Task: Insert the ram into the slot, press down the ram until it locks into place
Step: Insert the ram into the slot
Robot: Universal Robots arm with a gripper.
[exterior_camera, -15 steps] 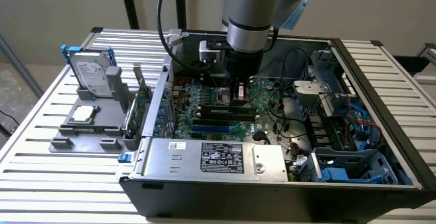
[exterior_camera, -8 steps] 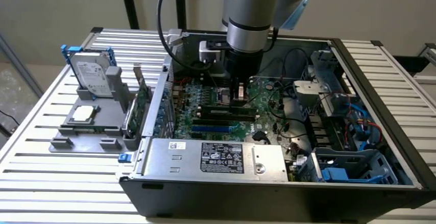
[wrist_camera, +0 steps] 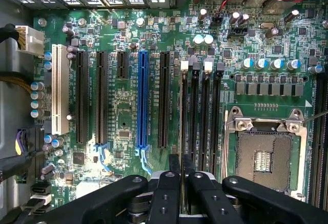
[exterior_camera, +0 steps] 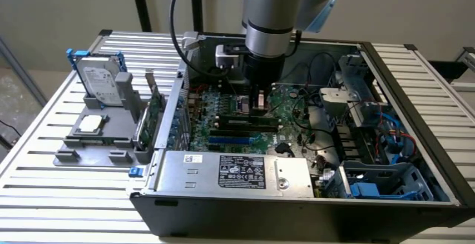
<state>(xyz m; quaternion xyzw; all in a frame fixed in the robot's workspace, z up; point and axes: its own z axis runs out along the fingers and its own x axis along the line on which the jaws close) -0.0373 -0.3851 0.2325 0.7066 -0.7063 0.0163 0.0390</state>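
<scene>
In the wrist view my gripper (wrist_camera: pixel 182 165) hangs over the green motherboard (wrist_camera: pixel 123 111). Its two black fingers (wrist_camera: pixel 166 193) are drawn close together on a thin dark edge, which looks like the ram seen end-on. That edge lines up with the outermost of several parallel black memory slots (wrist_camera: pixel 184 116), the one with a white end clip, nearest the blue connector (wrist_camera: pixel 142 101). In the exterior view the gripper (exterior_camera: pixel 260 106) stands upright inside the open computer case, just above the black slots (exterior_camera: pixel 245 123).
An open CPU socket (wrist_camera: pixel 264 157) lies beside the slots. Cables (exterior_camera: pixel 312 116) and drive cages (exterior_camera: pixel 371 105) crowd the case on the exterior view's right. The power supply (exterior_camera: pixel 230 172) sits in front. A grey fixture (exterior_camera: pixel 89 138) with a hard drive (exterior_camera: pixel 100 80) and an upright green card (exterior_camera: pixel 152 119) stands outside.
</scene>
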